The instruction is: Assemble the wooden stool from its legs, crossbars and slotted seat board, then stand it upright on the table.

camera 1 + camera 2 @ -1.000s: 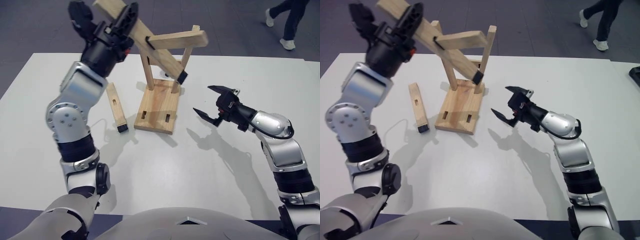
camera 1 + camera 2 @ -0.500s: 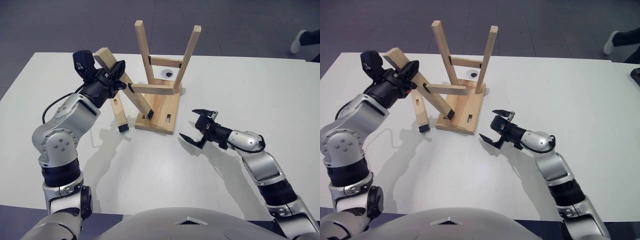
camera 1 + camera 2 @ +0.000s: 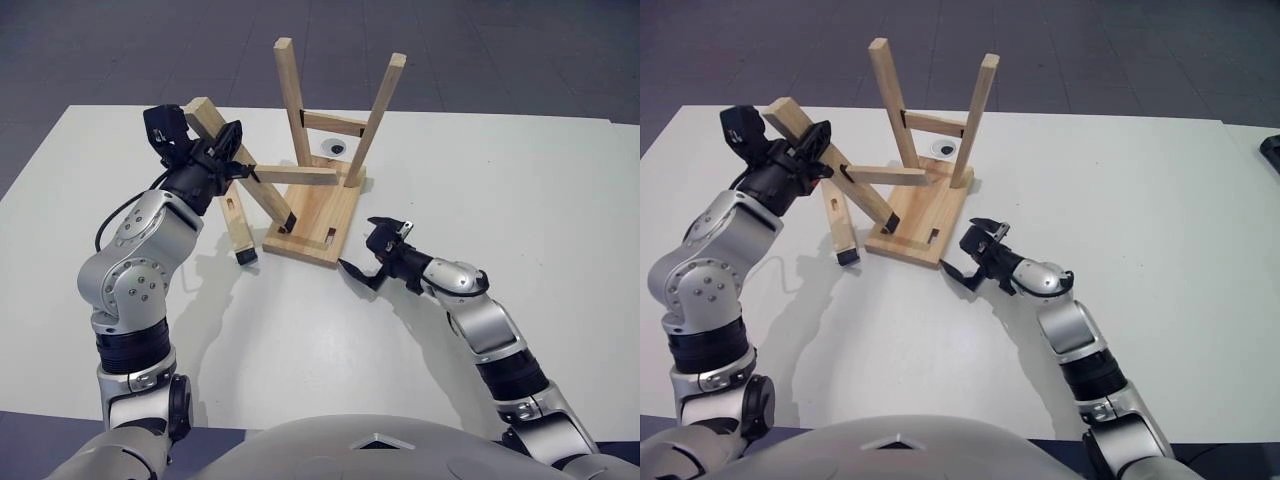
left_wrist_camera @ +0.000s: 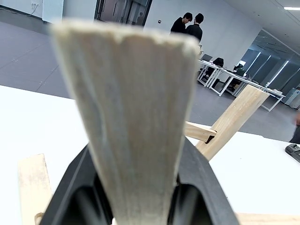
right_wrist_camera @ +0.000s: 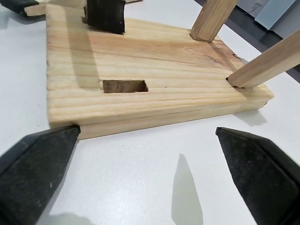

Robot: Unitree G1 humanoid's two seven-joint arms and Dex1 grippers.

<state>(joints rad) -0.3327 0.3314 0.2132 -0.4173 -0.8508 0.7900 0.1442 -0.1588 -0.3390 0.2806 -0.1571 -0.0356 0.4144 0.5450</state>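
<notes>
The slotted seat board lies flat on the white table. Two legs joined by a crossbar stand up from its far end. My left gripper is shut on a third leg, which is tilted. That leg's black-capped foot sits at the board's left side, and a crossbar sticks out from its middle. My right gripper is open, low over the table at the board's near right corner. Its fingers are just outside the board's edge beside an empty slot.
A loose leg lies on the table just left of the board. A small round black-and-white item sits behind the stool. Open tabletop stretches to the right and toward the near edge.
My left arm has brought the held leg down from high above the table to the board. My right gripper, still open, has moved left and lower toward the board's near corner.
</notes>
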